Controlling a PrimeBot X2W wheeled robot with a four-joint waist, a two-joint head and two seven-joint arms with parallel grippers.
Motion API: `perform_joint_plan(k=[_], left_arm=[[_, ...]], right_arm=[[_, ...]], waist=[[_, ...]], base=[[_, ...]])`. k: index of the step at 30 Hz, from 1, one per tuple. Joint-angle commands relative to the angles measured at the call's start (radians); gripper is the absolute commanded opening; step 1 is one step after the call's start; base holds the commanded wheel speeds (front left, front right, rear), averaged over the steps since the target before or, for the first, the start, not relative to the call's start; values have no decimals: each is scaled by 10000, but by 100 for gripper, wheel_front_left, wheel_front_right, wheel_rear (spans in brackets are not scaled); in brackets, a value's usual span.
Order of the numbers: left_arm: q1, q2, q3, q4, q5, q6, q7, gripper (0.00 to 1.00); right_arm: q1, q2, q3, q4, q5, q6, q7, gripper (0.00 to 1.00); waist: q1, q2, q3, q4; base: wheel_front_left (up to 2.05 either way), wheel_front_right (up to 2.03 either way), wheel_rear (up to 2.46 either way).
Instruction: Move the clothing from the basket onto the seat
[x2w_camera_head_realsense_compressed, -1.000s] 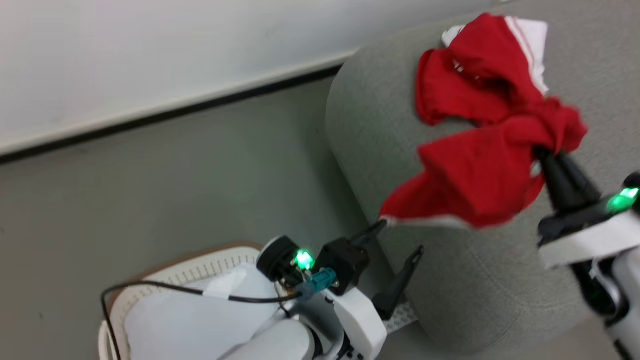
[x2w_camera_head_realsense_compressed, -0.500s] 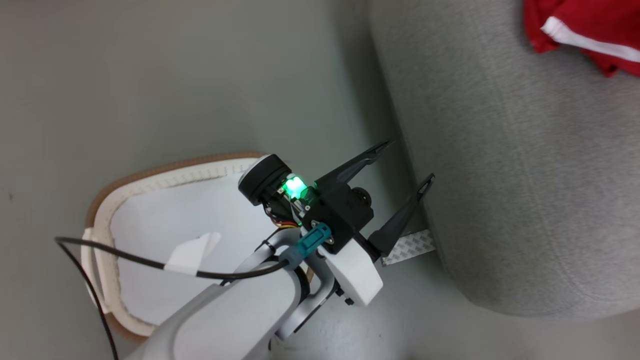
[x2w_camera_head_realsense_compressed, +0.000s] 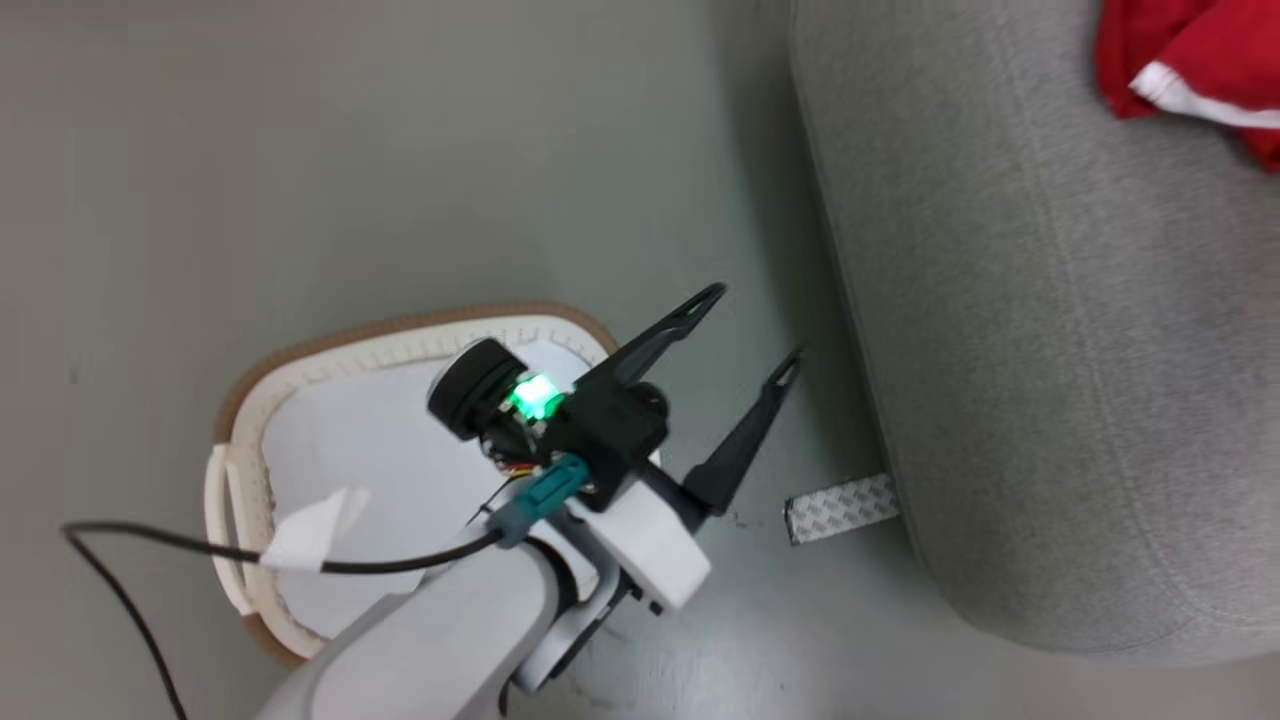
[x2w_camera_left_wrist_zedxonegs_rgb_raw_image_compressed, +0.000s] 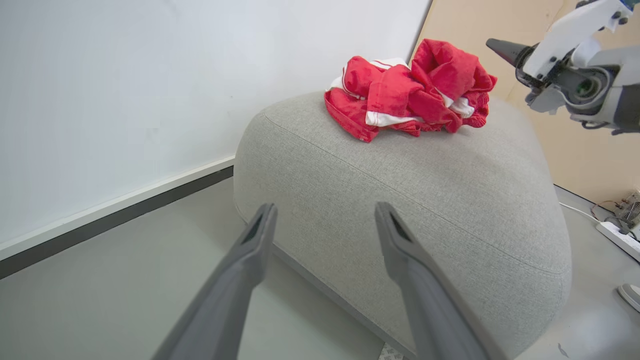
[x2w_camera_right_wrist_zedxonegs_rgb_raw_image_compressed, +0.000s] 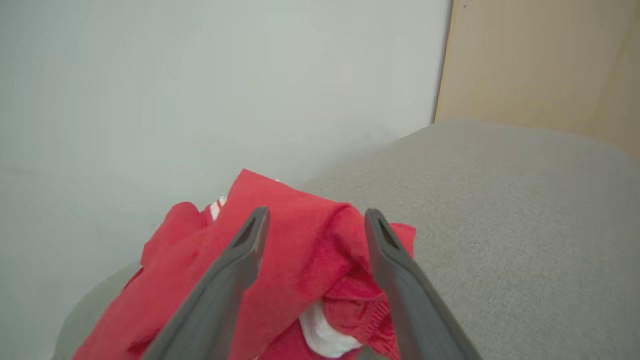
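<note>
Head view: your left gripper (x2w_camera_head_realsense_compressed: 755, 325) hangs spread and empty over the floor, between the basket (x2w_camera_head_realsense_compressed: 400, 330) and the seat (x2w_camera_head_realsense_compressed: 1050, 350). The basket shows a pale pad (x2w_camera_head_realsense_compressed: 370, 440) and no red. The arm and its cable cover part of the inside, though, so a garment may be lying under there; check before you call it done. The clothing (x2w_camera_head_realsense_compressed: 1190, 60) is cut off by the upper right corner of the frame.

Left wrist view: the clothing sits bunched in one loose heap on top of the seat, toward the wall side. The cushion is rounded there, so a nudge could send a piece sliding down behind it. You can't see the far side of the heap.

Right wrist view: your right gripper (x2w_camera_right_wrist_zedxonegs_rgb_raw_image_compressed: 316, 215) has let go and its fingers stand apart, with red cloth just beneath and between them. I cannot tell whether a fold touches a finger. If one does, pulling back fast could snag the trim and drag a garment off the seat.
</note>
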Motion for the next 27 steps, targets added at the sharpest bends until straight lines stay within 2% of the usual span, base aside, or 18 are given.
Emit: perform_joint_plan(k=[1,6,11,16,22,27], left_arm=[[147,112,53,53,-69,58,-75,100],[897,88,423,415,-621,343,-543,100],[1690,77,868,867,-1096,604,-1555,100],[2617,-35,1393,1404,-1712,841,-2144,100],[3789,-194,2122,2083,-2186,1125,-2389,100],[4693,-269,2947,2278,-2045,1299,-2409,100]], right_arm=[[309,158,93,-124,-82,-22,6,100],[1700,683,1007,-1278,-123,-24,3,100],[3220,882,1772,-2675,-206,-22,4,100],[4735,1167,2664,-3948,-314,-23,7,100],[6396,1364,3783,-4824,-719,-23,6,100],[7643,1573,4427,-5359,-833,-24,4,100]], waist=[[-2,1,-372,-154],[-2,1,-1456,-300],[-2,1,-2681,-138],[-2,1,-3855,298],[-2,1,-5097,910],[-2,1,-5773,1432]], base=[[0,0,0],[0,0,0],[0,0,0],[0,0,0],[0,0,0],[0,0,0]])
